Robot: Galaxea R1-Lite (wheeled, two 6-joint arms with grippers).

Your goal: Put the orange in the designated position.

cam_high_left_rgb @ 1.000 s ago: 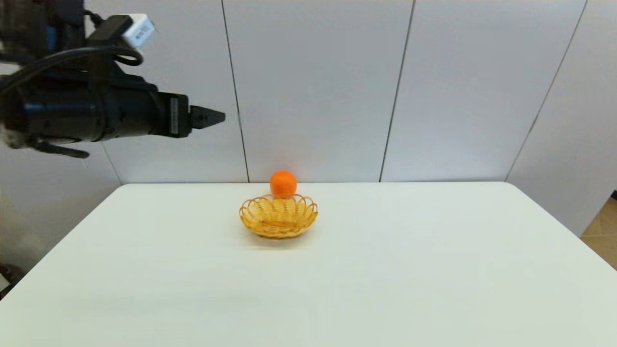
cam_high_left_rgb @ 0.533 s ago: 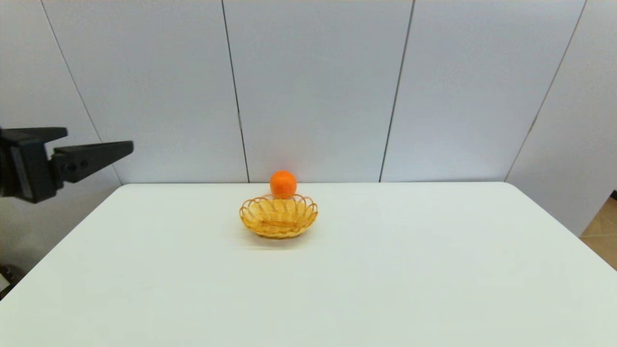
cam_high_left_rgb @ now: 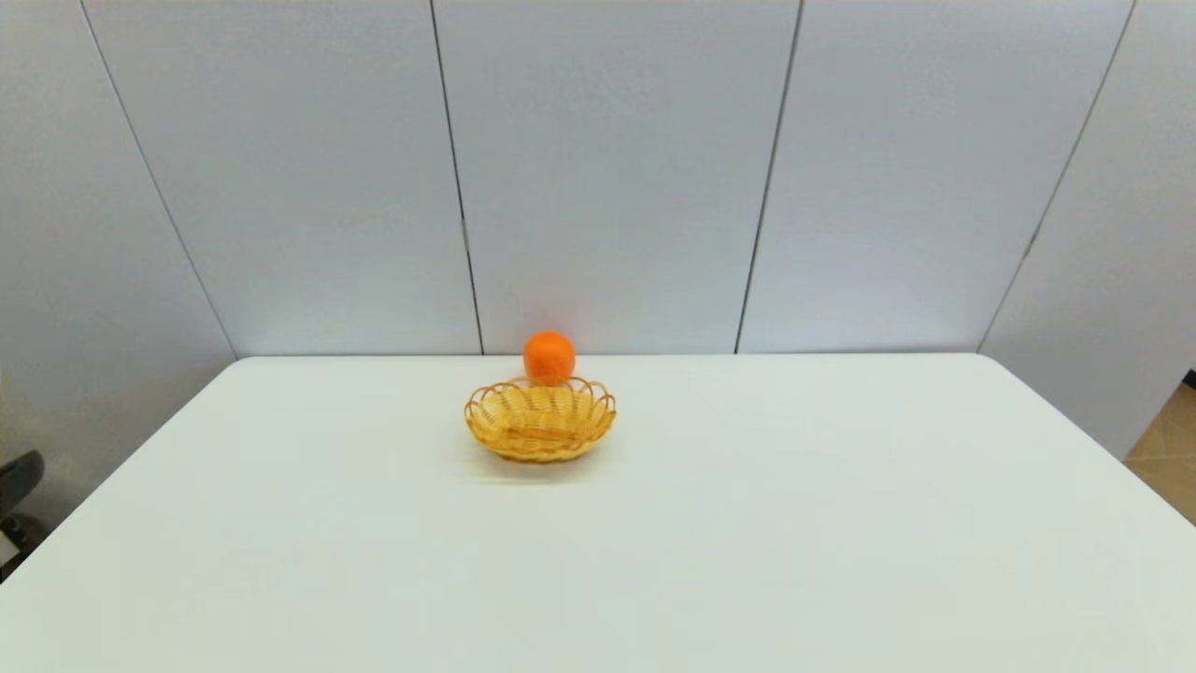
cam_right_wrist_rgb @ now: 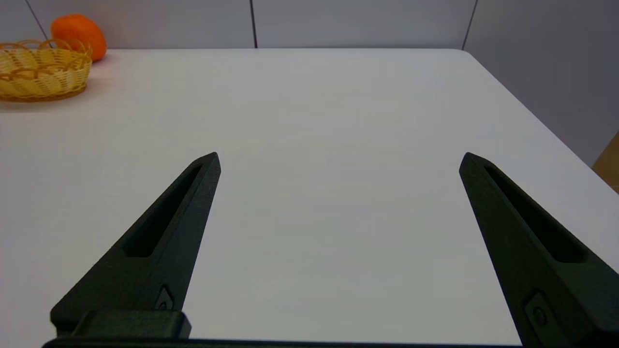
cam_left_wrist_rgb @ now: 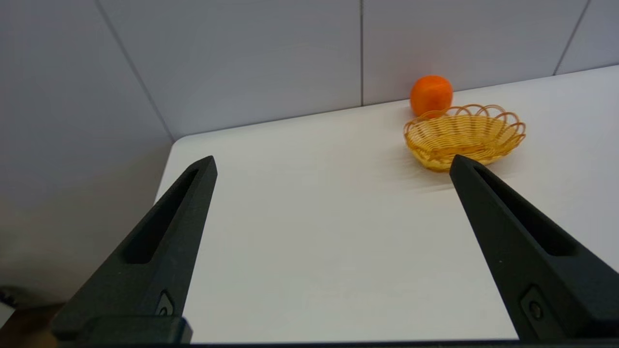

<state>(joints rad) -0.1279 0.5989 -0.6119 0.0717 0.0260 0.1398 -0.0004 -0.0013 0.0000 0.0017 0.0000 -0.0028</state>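
The orange [cam_high_left_rgb: 548, 356] rests on the white table right behind a woven wicker basket [cam_high_left_rgb: 540, 420], near the table's far edge by the wall. Both also show in the left wrist view, the orange [cam_left_wrist_rgb: 431, 94] behind the basket [cam_left_wrist_rgb: 465, 135], and in the right wrist view, the orange [cam_right_wrist_rgb: 80, 30] beyond the basket [cam_right_wrist_rgb: 43, 70]. My left gripper [cam_left_wrist_rgb: 333, 162] is open and holds nothing, well above the table top at the table's left side, well short of the basket. My right gripper [cam_right_wrist_rgb: 341, 158] is open and holds nothing, over the table's right part, far from the orange.
The white table [cam_high_left_rgb: 747, 523] ends at a grey panelled wall [cam_high_left_rgb: 607, 168] close behind the orange. Its right edge drops to the floor [cam_high_left_rgb: 1168, 458]. A dark tip [cam_high_left_rgb: 19, 472] shows at the head view's left edge.
My left arm has moved out to the left, from high in the head view to nearly out of it. The orange and the basket have not moved.
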